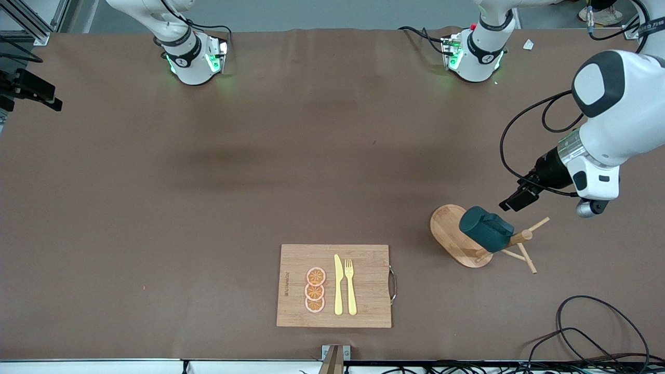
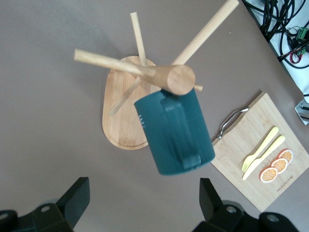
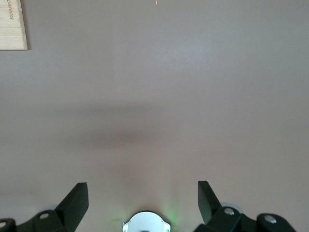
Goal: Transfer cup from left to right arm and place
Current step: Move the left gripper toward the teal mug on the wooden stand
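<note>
The brown tabletop [image 1: 208, 182] carries a cutting board [image 1: 363, 259] at lower centre and a wooden peg rack [image 1: 452, 234] at lower right of the front view. The cup [image 1: 486, 228] hangs on a peg, long axis tilted. The left pincer [image 2: 140, 203], released, hovers just beside it, far nearer than the waiting right pincer [image 3: 142, 198], also released.

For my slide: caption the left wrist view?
Open left gripper above teal cup hanging on wooden peg rack.

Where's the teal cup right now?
The cup hangs on a peg of the wooden rack toward the left arm's end of the table, beside the cutting board; the open left pincer hovers over it.
</note>
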